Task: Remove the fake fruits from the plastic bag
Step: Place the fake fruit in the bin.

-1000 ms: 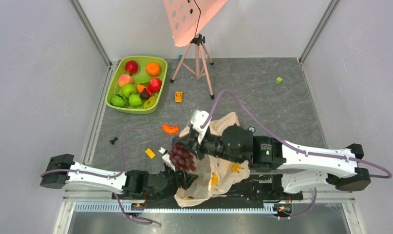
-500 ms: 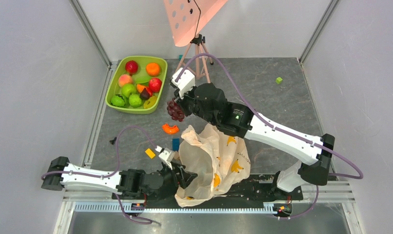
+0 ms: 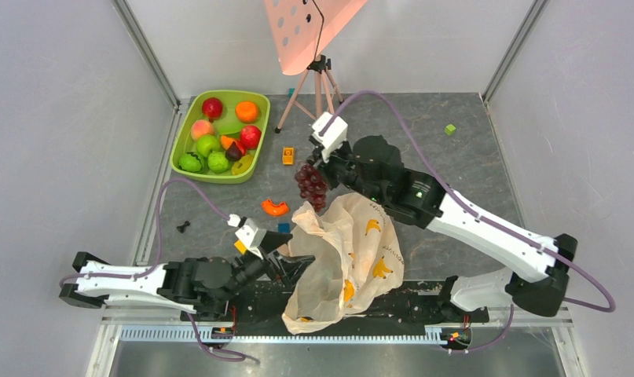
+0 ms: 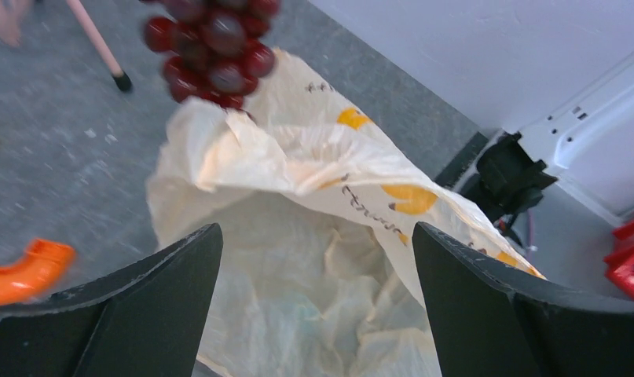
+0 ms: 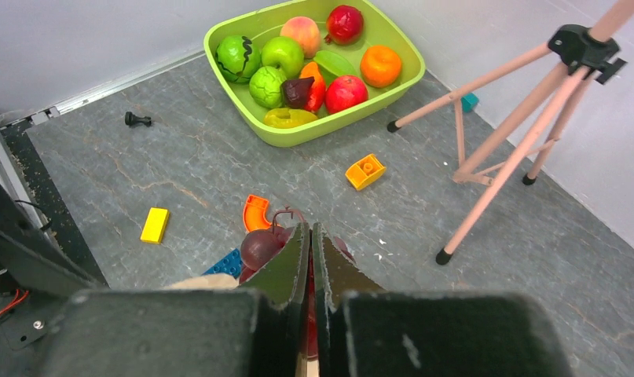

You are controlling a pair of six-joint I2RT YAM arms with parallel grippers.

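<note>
One grape bunch [image 3: 311, 185] clamped in right end effector [image 5: 310, 236], hanging over plastic bag's [image 3: 353, 243] far lip, mid-surface | left end effector [image 4: 313, 236] fingers apart at bag mouth, near edge | risk: thin pinch could slip, swinging bunch falls into bag short of far-left-corner tub [image 3: 216, 179]

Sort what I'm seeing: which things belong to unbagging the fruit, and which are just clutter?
Job: grape bunch, plastic bag, fruits already in the green tub.
Lying about: orange arc, yellow brick, green cube, pink tripod, black piece.
</note>
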